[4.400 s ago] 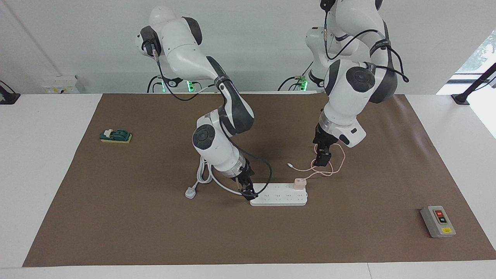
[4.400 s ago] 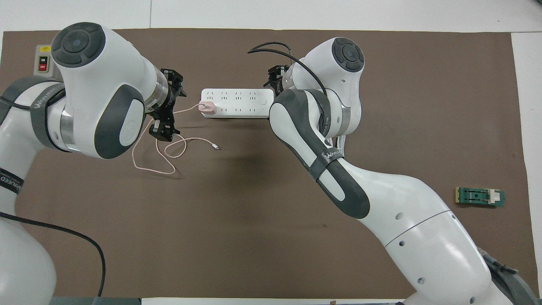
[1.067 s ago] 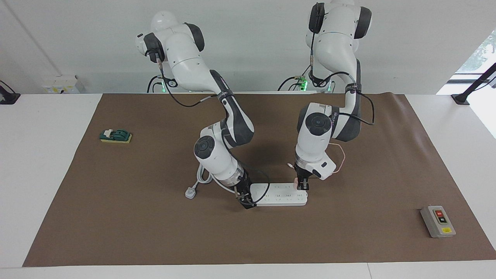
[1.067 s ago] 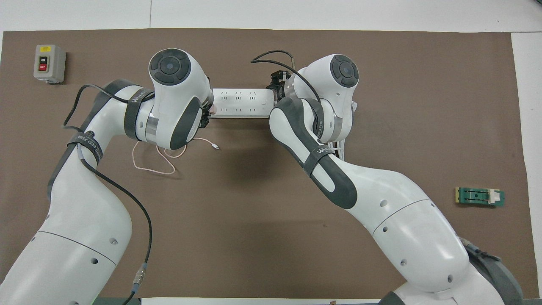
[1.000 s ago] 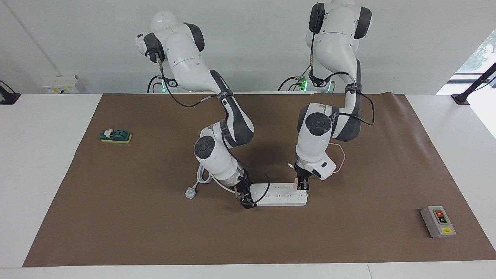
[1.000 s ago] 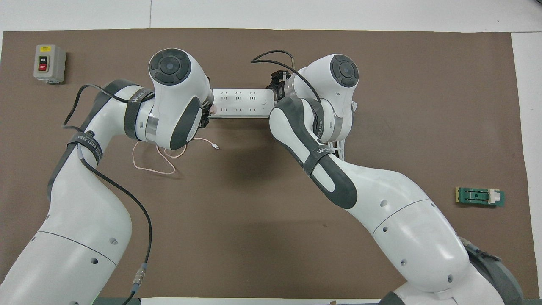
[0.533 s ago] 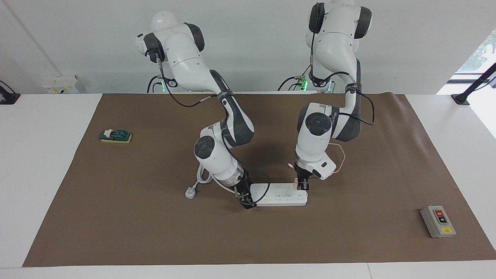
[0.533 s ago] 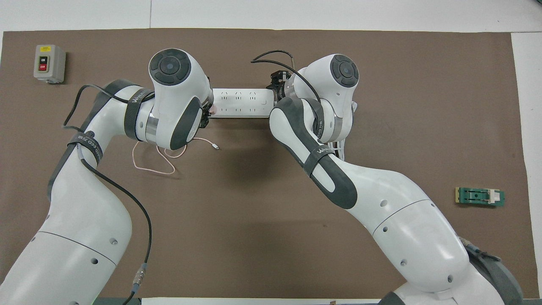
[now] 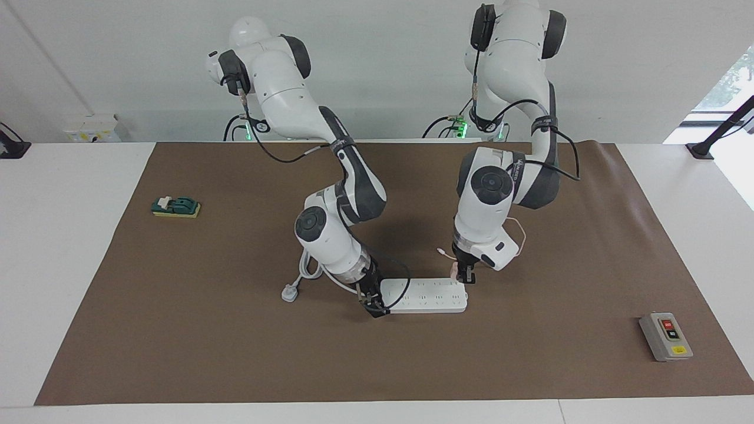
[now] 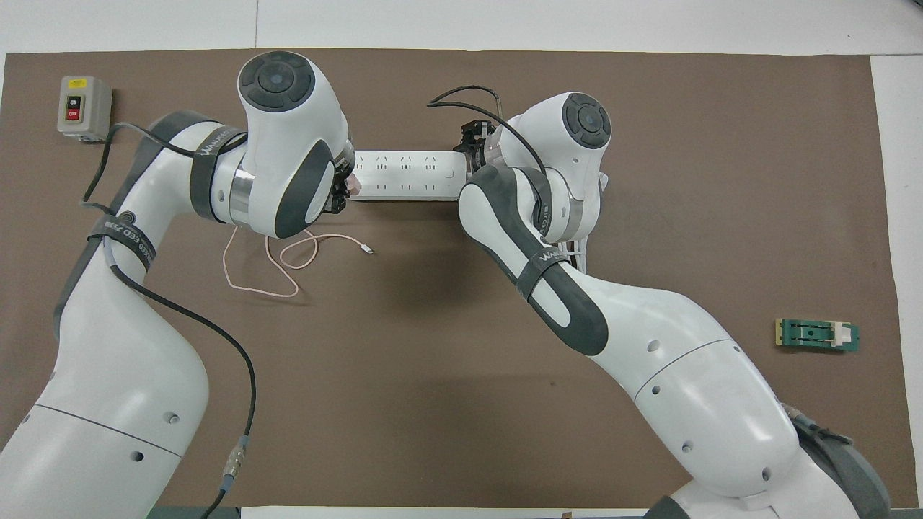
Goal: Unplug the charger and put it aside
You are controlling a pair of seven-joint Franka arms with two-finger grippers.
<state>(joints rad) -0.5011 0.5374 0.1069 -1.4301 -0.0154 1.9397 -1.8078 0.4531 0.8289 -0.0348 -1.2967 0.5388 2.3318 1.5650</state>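
Facing view:
- The left gripper [image 9: 465,275] hangs over the power strip [image 9: 425,295] at its end toward the left arm's side of the table. Its fingers point down and are closed onto the charger [image 9: 454,270].
- The charger shows as a small pink block pinched at the fingertips, level with them and just above the strip's top face. Whether its pins are clear of the socket cannot be told.
- The pink cable [image 9: 518,235] loops on the brown mat [image 9: 235,353] beneath the left wrist.
- The right gripper [image 9: 373,304] is down at the strip's other end, fingers set against it. How far apart they stand cannot be told.
- The strip's white cord ends in a plug [image 9: 289,292] on the mat.

Overhead view:
- The left arm's wrist covers most of the left gripper [image 10: 340,196]. A pink sliver of the charger [image 10: 354,184] shows at its fingertips, at the strip's [image 10: 407,174] end.
- The cable [image 10: 270,277] lies coiled nearer the robots than the fingers.
- The right gripper [image 10: 471,146] sits at the strip's other end, largely hidden.
- A grey button box [image 10: 84,108] and a green part [image 10: 817,335] lie well apart from both grippers.
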